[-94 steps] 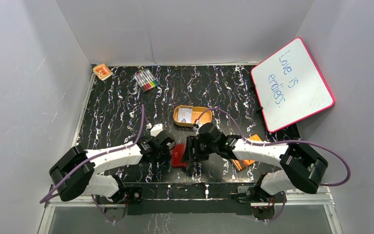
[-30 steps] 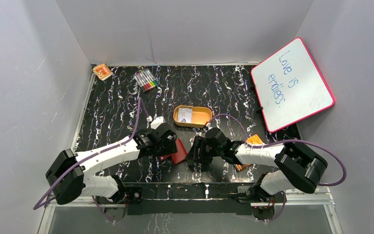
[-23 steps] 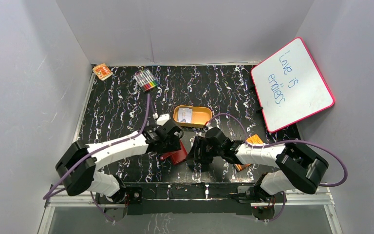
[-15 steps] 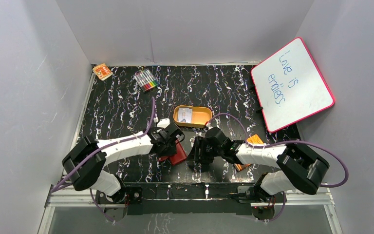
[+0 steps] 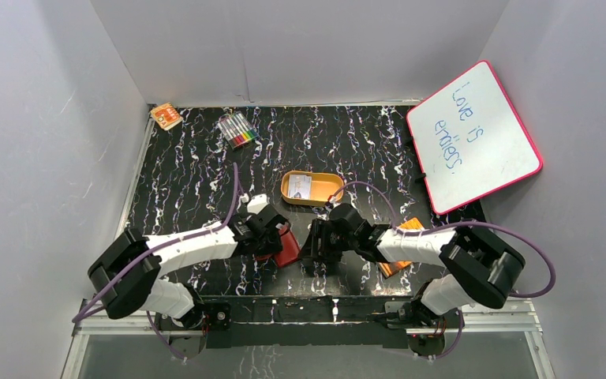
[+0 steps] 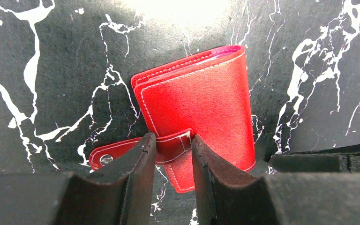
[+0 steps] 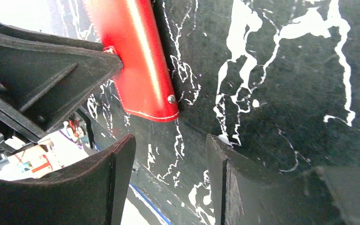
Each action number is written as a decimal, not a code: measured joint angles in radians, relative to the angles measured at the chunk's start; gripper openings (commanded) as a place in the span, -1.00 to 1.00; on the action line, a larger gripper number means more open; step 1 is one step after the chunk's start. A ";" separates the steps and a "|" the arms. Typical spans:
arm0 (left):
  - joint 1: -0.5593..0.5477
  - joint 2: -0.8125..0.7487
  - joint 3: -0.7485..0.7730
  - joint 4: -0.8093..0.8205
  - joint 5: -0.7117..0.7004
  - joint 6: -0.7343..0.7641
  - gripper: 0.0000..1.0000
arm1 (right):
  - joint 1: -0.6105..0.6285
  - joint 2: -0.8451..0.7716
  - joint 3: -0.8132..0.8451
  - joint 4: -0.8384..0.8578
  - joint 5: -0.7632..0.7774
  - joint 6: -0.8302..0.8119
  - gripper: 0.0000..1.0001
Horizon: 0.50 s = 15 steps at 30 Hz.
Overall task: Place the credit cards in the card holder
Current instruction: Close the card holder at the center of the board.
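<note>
Card holder (image 6: 201, 108) lies folded, tab (image 6: 115, 153) loose, lower centre of top view. L gripper (image 6: 172, 140) straddles tab, jaws narrow; grip unclear. R gripper (image 7: 168, 171) open, empty. Likely light, floppy: pinch cover edge.

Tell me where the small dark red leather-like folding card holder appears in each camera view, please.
Top external: the card holder is low and near the centre, between the two arm tips.
Left wrist: the card holder fills the centre, with its closing tab between the fingers of the left gripper.
Right wrist: the card holder comes down from the top edge, left of centre.
Shared landmark: the black, white-veined table beneath it.
</note>
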State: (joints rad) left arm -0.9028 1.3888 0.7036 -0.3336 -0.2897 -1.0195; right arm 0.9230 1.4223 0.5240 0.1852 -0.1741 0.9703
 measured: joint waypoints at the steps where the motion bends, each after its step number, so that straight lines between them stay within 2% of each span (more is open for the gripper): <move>1: 0.001 -0.008 -0.012 0.012 0.002 -0.006 -1.00 | -0.001 0.007 0.000 0.014 -0.007 0.003 0.31; 15: 0.005 -0.101 -0.144 0.143 0.010 -0.087 -1.00 | -0.018 0.116 0.027 0.165 -0.069 0.037 0.35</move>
State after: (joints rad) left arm -0.8974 1.2877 0.5598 -0.1905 -0.2798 -1.1069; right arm 0.9054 1.5387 0.5507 0.3504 -0.2428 1.0073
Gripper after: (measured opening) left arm 0.291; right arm 0.666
